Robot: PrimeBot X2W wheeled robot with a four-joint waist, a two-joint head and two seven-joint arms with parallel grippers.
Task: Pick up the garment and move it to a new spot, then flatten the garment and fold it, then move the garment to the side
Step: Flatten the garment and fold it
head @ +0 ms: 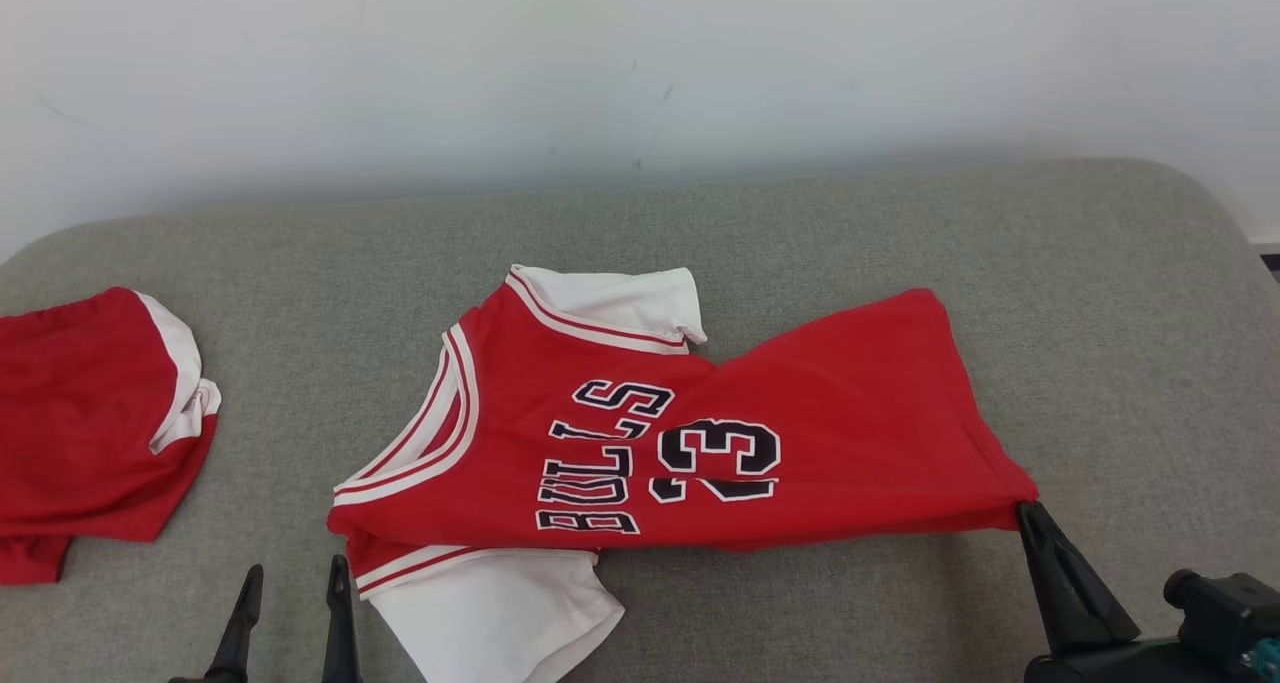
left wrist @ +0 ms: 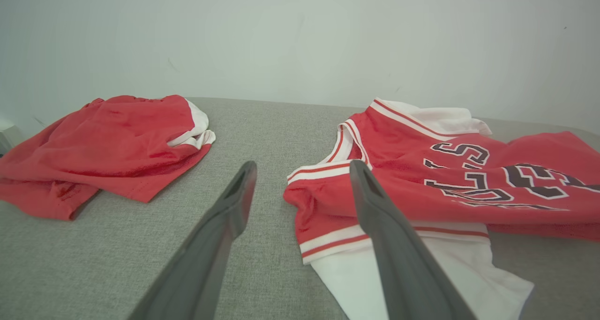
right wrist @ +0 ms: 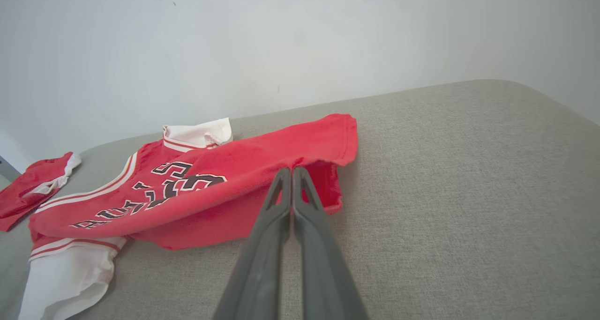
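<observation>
Currently right gripper (head: 1023,511) pinches the near hem corner of the red jersey (head: 830,403) lying on the grey cushion (head: 900,223), left gripper (head: 297,566) hangs spread beside its shoulder, so a thin one-corner pinch could slip or bunch the cloth on any pull.

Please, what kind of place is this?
Probably a bedroom or test room: a grey upholstered surface like a bed against a plain white wall, with a red jersey and another red garment on it.

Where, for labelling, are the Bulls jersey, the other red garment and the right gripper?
Bulls jersey (head: 870,403), head view, red cloth beside the number.
other red garment (head: 80,433), head view, red middle.
right gripper (right wrist: 291,171), right wrist view, shut fingertips.
</observation>
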